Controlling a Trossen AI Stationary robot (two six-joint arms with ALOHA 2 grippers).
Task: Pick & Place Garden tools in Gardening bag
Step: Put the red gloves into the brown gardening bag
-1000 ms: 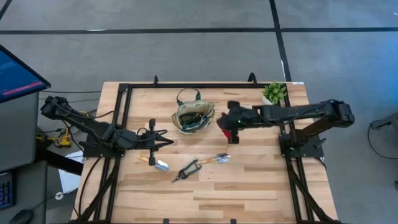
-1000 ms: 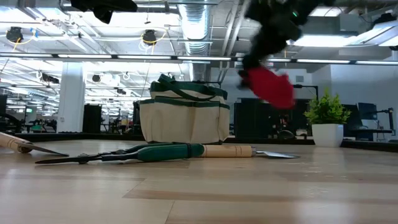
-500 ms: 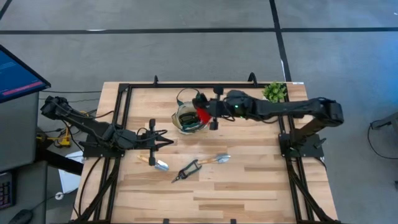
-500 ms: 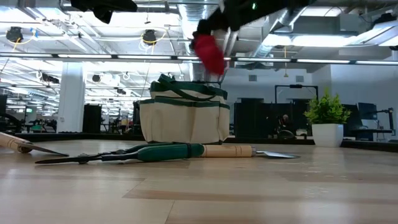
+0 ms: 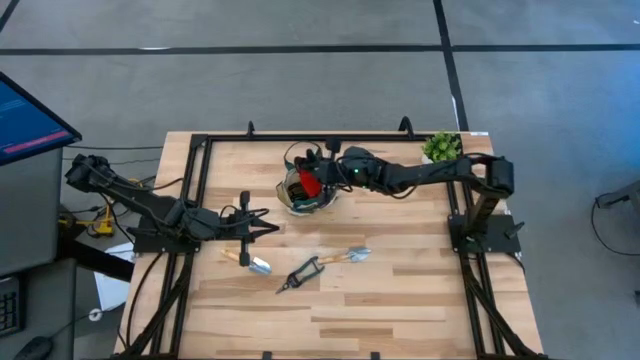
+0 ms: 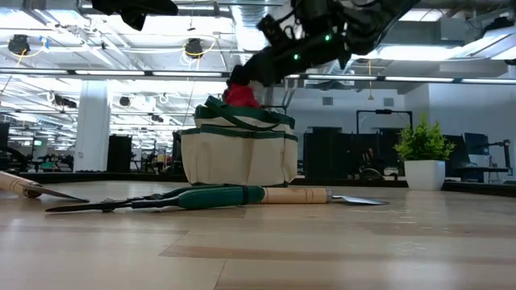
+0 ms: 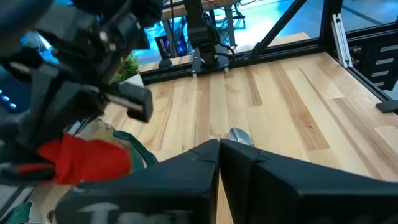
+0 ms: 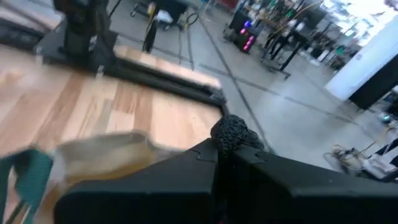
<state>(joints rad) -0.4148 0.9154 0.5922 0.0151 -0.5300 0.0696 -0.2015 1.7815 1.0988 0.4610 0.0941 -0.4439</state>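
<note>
Red-and-black piece: a red soft piece with black parts [image 5: 307, 183] is held above the open mouth of the bag, seen just over its rim in the low view [image 6: 240, 95] and also in the left wrist view [image 7: 84, 160].
Gardening bag: a small cream fabric tote with dark green trim and thin loop handles [image 5: 296, 201] is placed upright near the far middle of the desk [image 6: 238, 153].
Right gripper: the right gripper [image 5: 318, 178] is stretched over the bag from the right side, and its fingers are closed on the red-and-black piece [image 6: 262, 71].
Tools on the desk: a silver trowel with a wooden handle [image 5: 351, 256] is lying nearer the front than the bag; black clippers [image 5: 301, 273] are just beside it, toward the left; another wood-handled tool with a silver blade [image 5: 247, 261] is found further left. In the low view a green-handled tool [image 6: 189, 197] is seen lying in front of the bag.
Left gripper: the left gripper [image 5: 262, 224] is waiting over the left part of the desk, near the wood-handled tool; its fingers are seen closed and nothing is held.
Potted plant: a small green plant in a white pot [image 5: 441, 149] is standing at the far right corner of the desk [image 6: 422, 157].
Desk: a light wooden desk with a black frame [image 5: 400, 300] carries all these things.
</note>
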